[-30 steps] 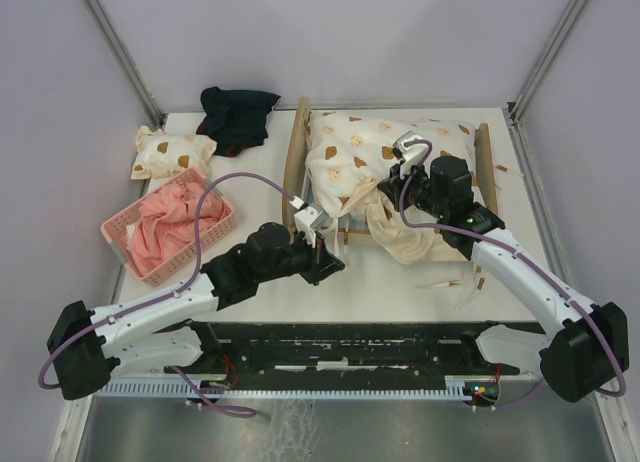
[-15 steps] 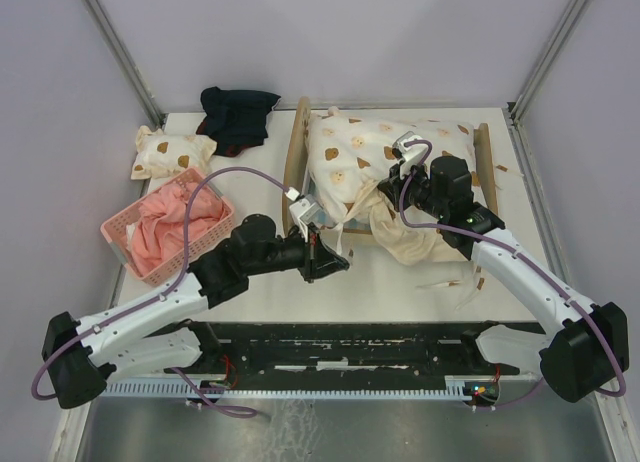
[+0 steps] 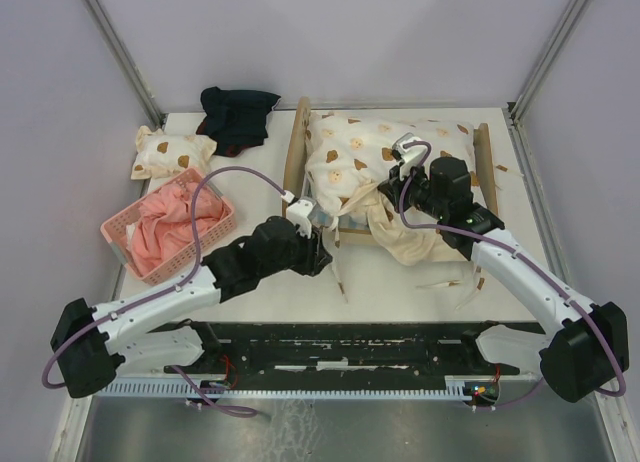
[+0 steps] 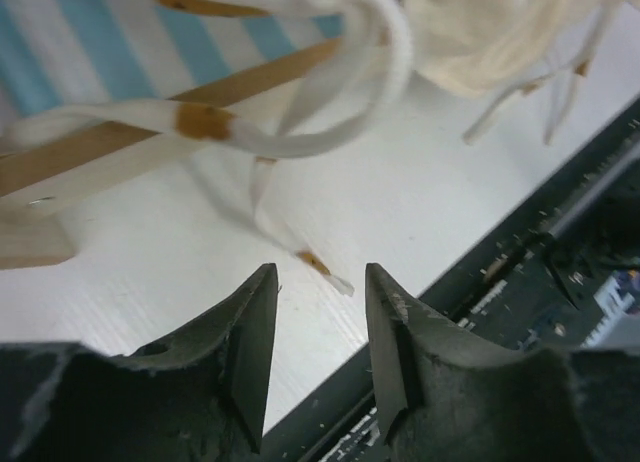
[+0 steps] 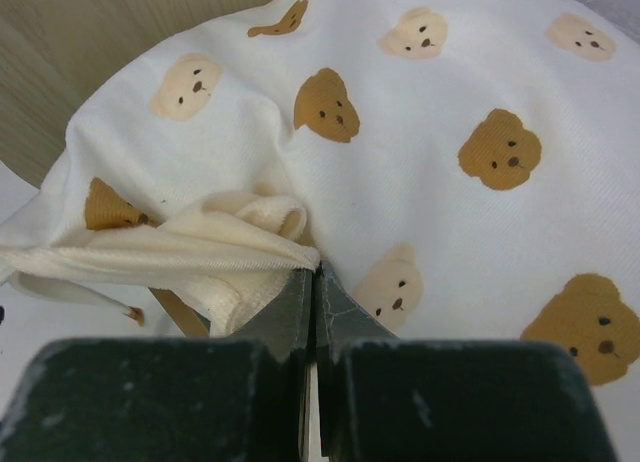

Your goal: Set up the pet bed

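The pet bed has a plywood headboard [image 3: 296,147], a low footboard [image 3: 487,167] and a blue-and-white striped mattress [image 4: 80,42]. A cream bear-print quilt [image 3: 350,152] lies bunched over it and hangs over the near rail [image 4: 150,132]. My left gripper [image 3: 322,250] is open and empty just in front of the bed's near-left corner. In its wrist view [image 4: 320,272] a white quilt tie [image 4: 300,132] loops ahead of it. My right gripper [image 3: 384,189] is shut on a fold of the quilt [image 5: 450,112], pinched at the fingertips [image 5: 315,267].
A pink basket [image 3: 118,232] with pink cloth stands at the left. A small bear-print pillow [image 3: 172,152] and a dark cloth [image 3: 237,117] lie behind it. Loose ties [image 3: 440,282] lie on the table near the right arm. The black front rail [image 3: 350,347] runs along the near edge.
My left gripper reached right along the bed's near side, then drew back left and stands open. The quilt's near-left part has shifted a little. The right arm has not moved.
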### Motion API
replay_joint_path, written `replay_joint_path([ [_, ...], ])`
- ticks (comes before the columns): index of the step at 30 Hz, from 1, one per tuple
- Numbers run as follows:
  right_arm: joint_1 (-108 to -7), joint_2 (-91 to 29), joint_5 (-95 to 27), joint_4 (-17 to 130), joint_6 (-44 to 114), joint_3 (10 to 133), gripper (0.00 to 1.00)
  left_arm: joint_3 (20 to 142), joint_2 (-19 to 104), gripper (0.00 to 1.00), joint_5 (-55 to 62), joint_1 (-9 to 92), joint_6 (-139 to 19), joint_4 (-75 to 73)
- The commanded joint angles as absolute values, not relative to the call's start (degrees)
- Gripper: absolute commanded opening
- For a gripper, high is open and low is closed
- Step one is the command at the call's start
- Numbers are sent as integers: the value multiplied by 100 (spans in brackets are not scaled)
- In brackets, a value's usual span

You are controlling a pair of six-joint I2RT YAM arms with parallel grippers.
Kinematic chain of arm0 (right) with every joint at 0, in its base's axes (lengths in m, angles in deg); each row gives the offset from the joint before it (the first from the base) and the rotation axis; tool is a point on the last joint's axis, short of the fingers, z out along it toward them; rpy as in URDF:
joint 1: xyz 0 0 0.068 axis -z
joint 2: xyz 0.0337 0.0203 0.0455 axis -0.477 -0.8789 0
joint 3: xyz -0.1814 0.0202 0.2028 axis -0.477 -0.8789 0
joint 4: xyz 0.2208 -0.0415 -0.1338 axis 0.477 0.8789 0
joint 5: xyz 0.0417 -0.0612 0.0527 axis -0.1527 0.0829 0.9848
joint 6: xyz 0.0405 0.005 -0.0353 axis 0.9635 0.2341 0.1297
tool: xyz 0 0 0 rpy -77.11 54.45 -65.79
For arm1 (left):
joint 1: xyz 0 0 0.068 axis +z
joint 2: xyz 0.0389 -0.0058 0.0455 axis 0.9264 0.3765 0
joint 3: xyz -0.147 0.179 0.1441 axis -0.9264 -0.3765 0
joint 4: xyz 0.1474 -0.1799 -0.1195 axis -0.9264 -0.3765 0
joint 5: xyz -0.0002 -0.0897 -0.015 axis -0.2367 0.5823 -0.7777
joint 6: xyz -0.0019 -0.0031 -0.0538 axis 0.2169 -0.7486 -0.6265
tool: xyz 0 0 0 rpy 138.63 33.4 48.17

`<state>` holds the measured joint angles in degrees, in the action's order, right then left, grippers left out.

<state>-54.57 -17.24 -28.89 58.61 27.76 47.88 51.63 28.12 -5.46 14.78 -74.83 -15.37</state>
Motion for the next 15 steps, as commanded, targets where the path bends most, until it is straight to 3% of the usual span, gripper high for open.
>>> replay_joint_path([
  [1,-5413,-1728,-3057,5773,2620,4757,2,5263,2548,48,-2355,1484,-7236,-1754],
  [10,-5418,-1898,-3065,5673,2571,4750,2,4748,2074,49,-4399,1482,-7354,-1657],
  [15,-5422,-1908,-3055,5655,2574,4763,2,4483,2085,50,-4806,1483,-6982,-897],
])
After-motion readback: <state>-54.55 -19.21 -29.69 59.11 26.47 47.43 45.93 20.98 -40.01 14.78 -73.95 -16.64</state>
